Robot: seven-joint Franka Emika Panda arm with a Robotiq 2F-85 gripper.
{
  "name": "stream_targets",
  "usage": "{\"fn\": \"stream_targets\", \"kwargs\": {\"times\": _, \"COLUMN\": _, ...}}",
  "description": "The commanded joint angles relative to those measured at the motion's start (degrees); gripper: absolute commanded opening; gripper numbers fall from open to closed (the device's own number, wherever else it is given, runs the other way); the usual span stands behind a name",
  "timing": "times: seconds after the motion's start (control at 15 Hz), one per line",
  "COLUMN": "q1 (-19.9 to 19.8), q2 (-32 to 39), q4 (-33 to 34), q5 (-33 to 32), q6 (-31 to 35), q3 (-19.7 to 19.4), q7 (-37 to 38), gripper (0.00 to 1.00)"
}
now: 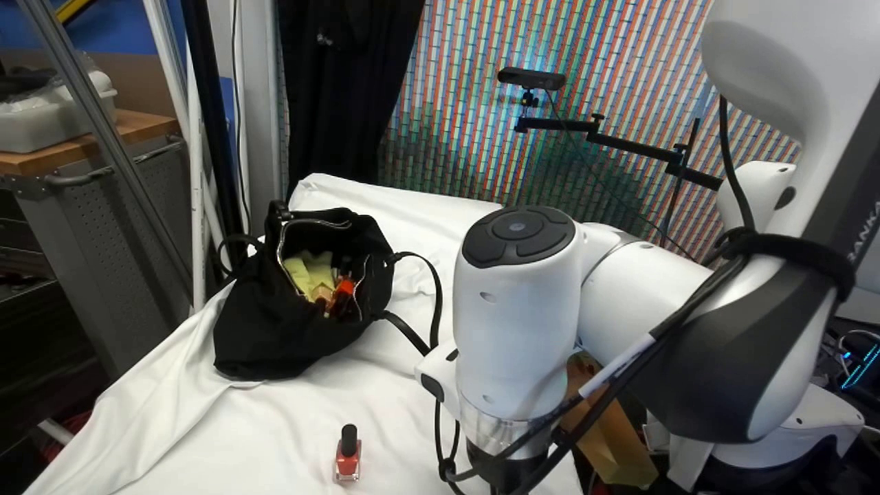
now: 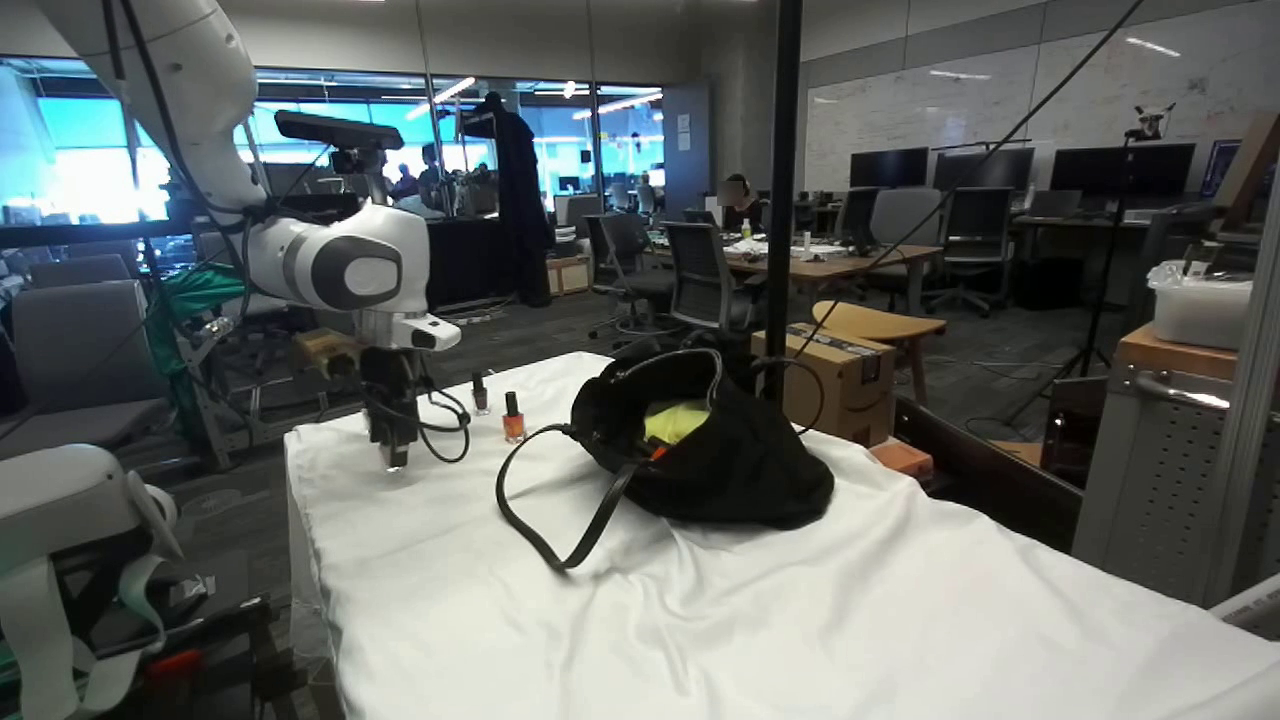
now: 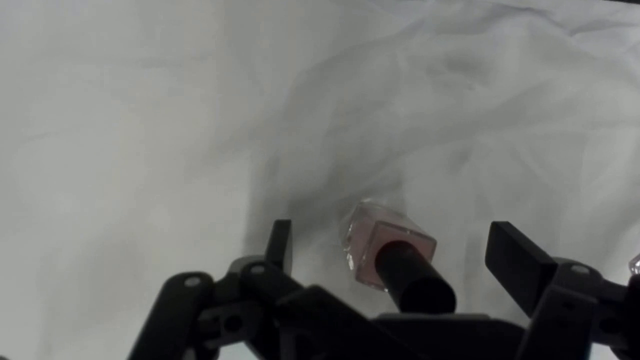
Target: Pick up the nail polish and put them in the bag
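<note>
Wrist view: gripper point(image 3: 393, 245) has its fingers point(image 3: 280, 245) spread wide apart, pink nail polish bottle point(image 3: 400, 265) with black cap showing between them, gap on either side. That bottle stands on the white cloth point(image 3: 150, 125). Arm point(image 2: 340, 260) comes from upper left in an exterior view, gripper pointing down, fingertips low over the cloth. Orange bottle point(image 2: 513, 427) and dark bottle point(image 2: 480, 398), both upright on the cloth, near each other, outside the bag. Black bag point(image 1: 275, 330) sits open on the cloth in both exterior views, well apart from the gripper; yellow stuff point(image 1: 313, 268) and red-orange bottles point(image 1: 344, 289) inside, count unclear. Behind: cardboard box point(image 2: 862, 385), chairs point(image 2: 700, 275), white bin point(image 2: 1203, 312) on a cart point(image 2: 1160, 480).
</note>
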Motion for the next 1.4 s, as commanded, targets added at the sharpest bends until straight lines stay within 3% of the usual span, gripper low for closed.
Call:
{"fn": "stream_targets", "kwargs": {"times": 0.0, "q1": 1.8, "q2": 0.4, "q4": 0.0, "q5": -2.0, "q6": 1.6, "q3": -1.2, "q7": 1.7, "gripper": 1.00}}
{"fn": "stream_targets", "kwargs": {"times": 0.93, "q1": 2.7, "q2": 0.9, "q4": -0.7, "q5": -2.8, "q6": 3.2, "q3": -2.0, "q7": 3.1, "gripper": 1.00}}
{"fn": "stream_targets", "kwargs": {"times": 1.0, "q1": 2.8, "q2": 0.8, "q4": -0.8, "q5": -2.7, "q6": 3.2, "q3": -2.1, "q7": 3.2, "gripper": 0.82}}
{"fn": "stream_targets", "kwargs": {"times": 1.07, "q1": 2.9, "q2": 0.8, "q4": -0.9, "q5": -2.8, "q6": 3.5, "q3": -2.1, "q7": 3.4, "gripper": 0.73}}
{"fn": "stream_targets", "kwargs": {"times": 1.33, "q1": 3.3, "q2": 0.6, "q4": -1.1, "q5": -3.4, "q6": 3.9, "q3": -2.5, "q7": 4.4, "gripper": 0.46}}
